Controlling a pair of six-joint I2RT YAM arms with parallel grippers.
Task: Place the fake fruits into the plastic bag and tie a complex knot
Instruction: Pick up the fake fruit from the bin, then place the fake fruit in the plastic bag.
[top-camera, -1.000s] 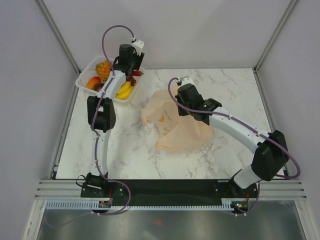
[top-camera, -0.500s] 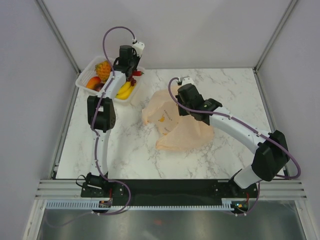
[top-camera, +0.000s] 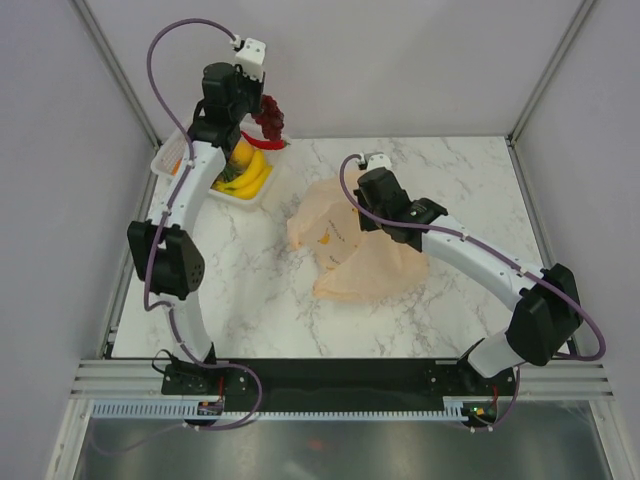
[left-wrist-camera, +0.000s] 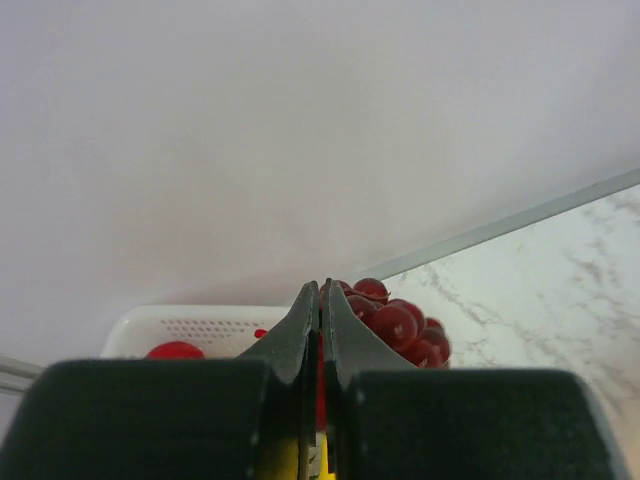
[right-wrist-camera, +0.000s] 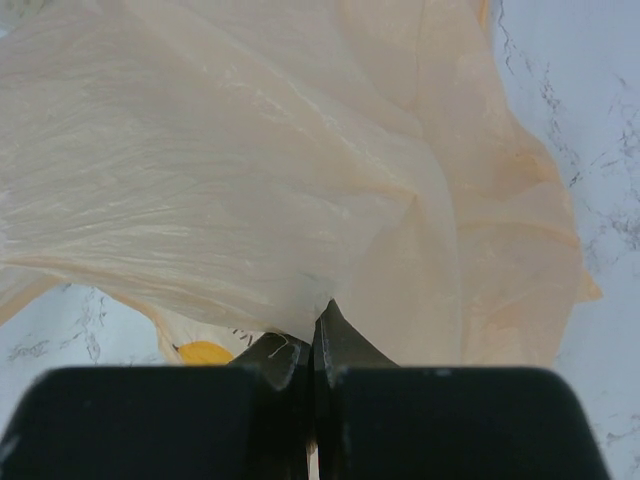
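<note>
My left gripper is raised above the basket's right end, shut on a dark red bunch of grapes that hangs from it. In the left wrist view the shut gripper pinches the bunch at its top and the grapes bulge to the right. Yellow bananas and a red chili lie in the basket. The peach plastic bag lies crumpled mid-table. My right gripper is shut on its upper edge, and the right wrist view shows the gripper pinching the bag. A knot is out of view.
The white lattice basket sits at the table's far left corner, mostly covered by my left arm. Its rim and a red fruit show in the left wrist view. Grey walls close in the table at the back and sides.
My left gripper has shut on the grapes in the basket and risen with them, the arm swinging up and back. The right arm and the bag have stayed still.
</note>
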